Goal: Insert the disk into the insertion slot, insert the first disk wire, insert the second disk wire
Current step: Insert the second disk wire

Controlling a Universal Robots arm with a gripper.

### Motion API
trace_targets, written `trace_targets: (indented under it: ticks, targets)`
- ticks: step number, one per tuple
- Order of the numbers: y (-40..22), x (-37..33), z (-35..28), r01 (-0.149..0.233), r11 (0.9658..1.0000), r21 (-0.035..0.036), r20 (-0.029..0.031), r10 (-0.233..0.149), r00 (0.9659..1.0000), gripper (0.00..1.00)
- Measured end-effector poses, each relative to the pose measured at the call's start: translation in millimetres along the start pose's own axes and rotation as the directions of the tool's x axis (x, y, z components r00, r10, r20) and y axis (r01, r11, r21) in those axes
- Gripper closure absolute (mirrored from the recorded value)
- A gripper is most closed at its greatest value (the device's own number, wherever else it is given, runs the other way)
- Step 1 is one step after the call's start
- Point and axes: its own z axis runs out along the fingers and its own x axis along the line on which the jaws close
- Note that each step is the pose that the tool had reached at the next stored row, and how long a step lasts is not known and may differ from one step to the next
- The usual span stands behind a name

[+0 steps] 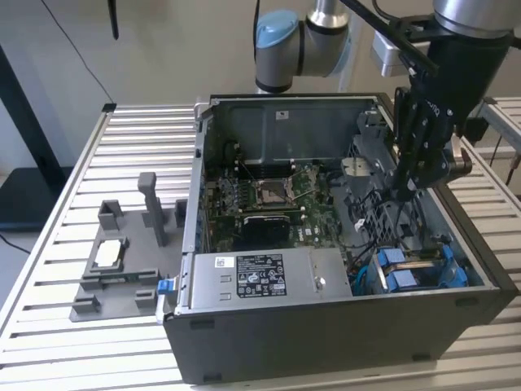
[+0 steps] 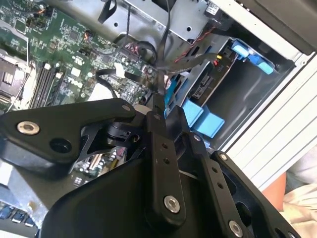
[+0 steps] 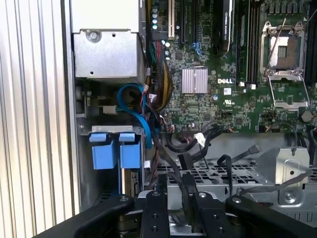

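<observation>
The insertion slot (image 1: 417,269) is the bay with blue tabs at the case's front corner on the exterior view's right, and its blue tabs (image 3: 114,149) are seen from above in the first wrist view. The disk (image 2: 207,83) lies in the slot (image 2: 247,94), its connector end facing the case interior. My gripper (image 1: 404,194) hangs fingers-down inside the case, behind the slot. Its fingers (image 2: 157,111) are shut on a black flat disk wire (image 2: 162,64). In the first wrist view that wire's connector (image 3: 184,161) shows just beyond the gripper (image 3: 179,193).
The open computer case (image 1: 326,326) lies on a slatted metal table (image 1: 49,326). A silver label-bearing box (image 1: 260,277) sits beside the slot, with the motherboard (image 1: 269,204) behind it. Loose black, red and blue cables (image 3: 158,99) crowd the area. A grey fixture (image 1: 122,261) stands on the exterior view's left.
</observation>
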Motion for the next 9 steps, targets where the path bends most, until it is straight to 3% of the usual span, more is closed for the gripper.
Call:
trace_targets:
  ticks: [6,9]
  targets:
    - [11.7,-1.9,-0.5,0.0,0.9999,0.0143,0.0003,0.0,1.0,0.73]
    - [17.9,-3.0,-0.7,0.001,0.9996,0.0266,0.0005,-0.001,1.0,0.73]
